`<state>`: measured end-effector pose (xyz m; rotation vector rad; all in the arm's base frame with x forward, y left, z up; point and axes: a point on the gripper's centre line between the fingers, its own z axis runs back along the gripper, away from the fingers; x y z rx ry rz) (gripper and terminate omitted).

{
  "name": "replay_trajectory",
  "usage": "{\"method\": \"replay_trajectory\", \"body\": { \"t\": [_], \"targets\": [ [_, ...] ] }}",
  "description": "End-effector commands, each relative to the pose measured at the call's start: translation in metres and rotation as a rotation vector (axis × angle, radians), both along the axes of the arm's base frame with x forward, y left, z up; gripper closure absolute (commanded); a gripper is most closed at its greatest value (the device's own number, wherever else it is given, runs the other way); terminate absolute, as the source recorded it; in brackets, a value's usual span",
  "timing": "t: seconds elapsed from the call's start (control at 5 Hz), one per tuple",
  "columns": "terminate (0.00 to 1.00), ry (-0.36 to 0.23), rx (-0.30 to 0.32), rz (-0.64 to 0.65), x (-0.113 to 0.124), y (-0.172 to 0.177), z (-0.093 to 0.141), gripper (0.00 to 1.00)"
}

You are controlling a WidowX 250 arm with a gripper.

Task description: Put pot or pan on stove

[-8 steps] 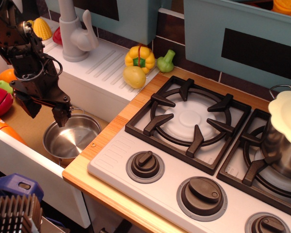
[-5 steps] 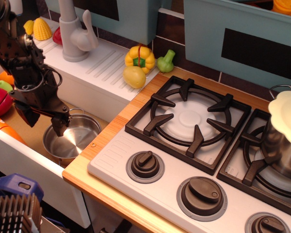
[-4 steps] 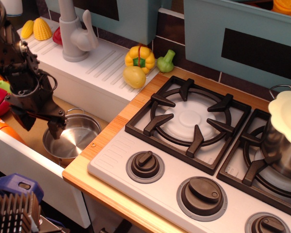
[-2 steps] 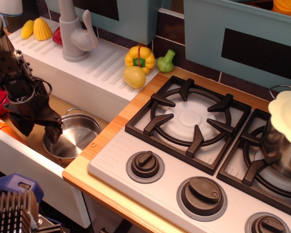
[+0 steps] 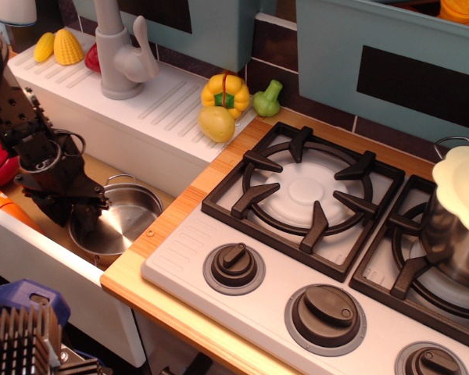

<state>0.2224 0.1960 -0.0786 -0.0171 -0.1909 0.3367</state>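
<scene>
The pot [image 5: 121, 223] sits in the sink [image 5: 31, 250], left of the stove [image 5: 320, 234]. The gripper [image 5: 82, 215] is at its left rim. A lidded pot [image 5: 457, 226] occupies the right burner.

- No readable text, label, brand, number or sign shows anywhere.
- The dark round knobs with grey rings [image 5: 234, 265] along the front of the silver-grey toy gas cooktop [image 5: 189, 258] bear no legible markings.
</scene>
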Motion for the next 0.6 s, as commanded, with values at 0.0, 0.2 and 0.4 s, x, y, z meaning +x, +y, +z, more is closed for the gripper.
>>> {"method": "replay_trajectory", "body": {
  "t": [0.0,0.2,0.4],
  "targets": [
    [0.00,-0.025,0.041,-0.028,0.006,0.002,0.035,1.00],
    [0.00,-0.032,0.044,-0.050,0.012,0.004,0.070,1.00],
    [0.00,-0.039,0.015,-0.075,0.021,0.002,0.102,1.00]
  ]
}}
